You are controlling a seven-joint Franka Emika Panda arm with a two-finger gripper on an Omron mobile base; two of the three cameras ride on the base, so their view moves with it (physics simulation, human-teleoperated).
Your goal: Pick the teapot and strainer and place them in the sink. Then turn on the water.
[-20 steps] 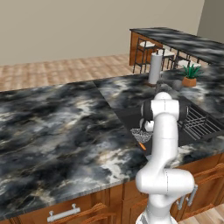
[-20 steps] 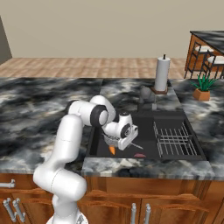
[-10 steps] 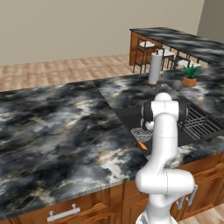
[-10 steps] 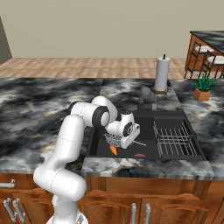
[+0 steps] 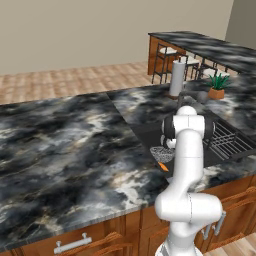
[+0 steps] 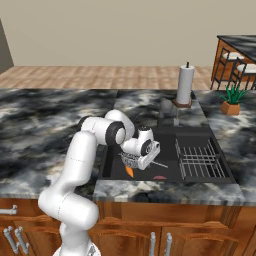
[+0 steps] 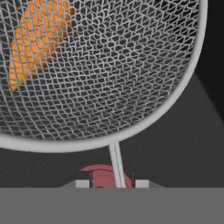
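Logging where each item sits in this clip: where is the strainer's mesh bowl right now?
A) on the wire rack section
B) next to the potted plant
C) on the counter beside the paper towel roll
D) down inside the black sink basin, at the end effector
D: the strainer sits low in the sink basin at the end effector, left of the wire rack, with the basin floor behind its mesh in the hand view.

Silver mesh strainer [image 7: 100,70], black sink [image 6: 165,137], orange item [image 7: 37,41] behind mesh.
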